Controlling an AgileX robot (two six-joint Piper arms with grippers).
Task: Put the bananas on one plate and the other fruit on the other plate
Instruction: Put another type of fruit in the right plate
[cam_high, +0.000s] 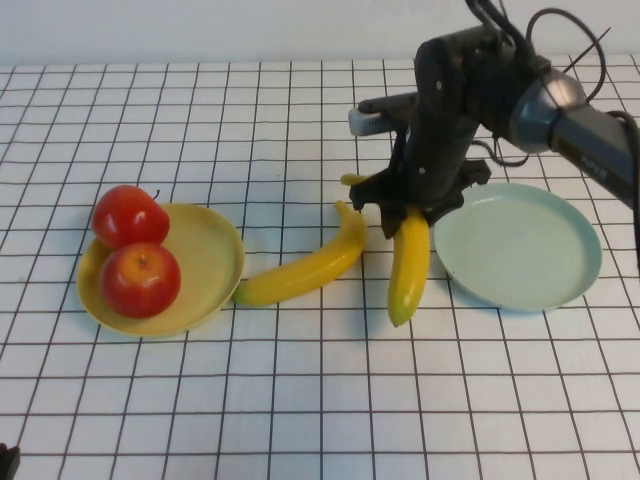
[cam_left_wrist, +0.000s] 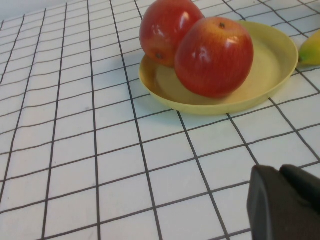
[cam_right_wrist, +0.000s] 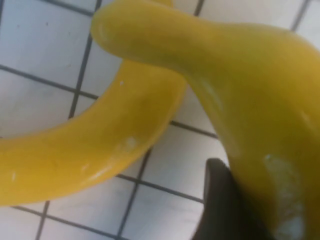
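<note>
at the far left of the white gridded tabletop (cam_high: 320, 400) sits the yellow plate (cam_high: 210, 262), and both red apples are already on it: the rear apple (cam_high: 130, 216) leans on the back rim, the front apple (cam_high: 140, 279) rests in the dish just in front, the two touching. the left pincer (cam_left_wrist: 285, 205) hangs low over bare tiles near that plate on the robot's side; from the left wrist only a dark piece of it shows in the corner, but its fingers are together.

just right of the yellow plate lies the first banana (cam_high: 305, 268), flat on the tabletop, its greenish tip nearly at the plate's rim and its other end rising toward the middle. next to it is the second banana (cam_high: 408, 265), pointing toward the robot, its far end tucked under the black right arm. the right pincer (cam_high: 408, 212) is down on that far end, clamped on the banana; the right wrist camera shows one dark finger (cam_right_wrist: 220, 205) pressed against the yellow skin, with the first banana's end crossing close behind it. the free end of this banana appears to hang just above the tiles.

furthest right is the pale blue-green plate (cam_high: 520, 250), just beside the gripped banana, with nothing on it.
</note>
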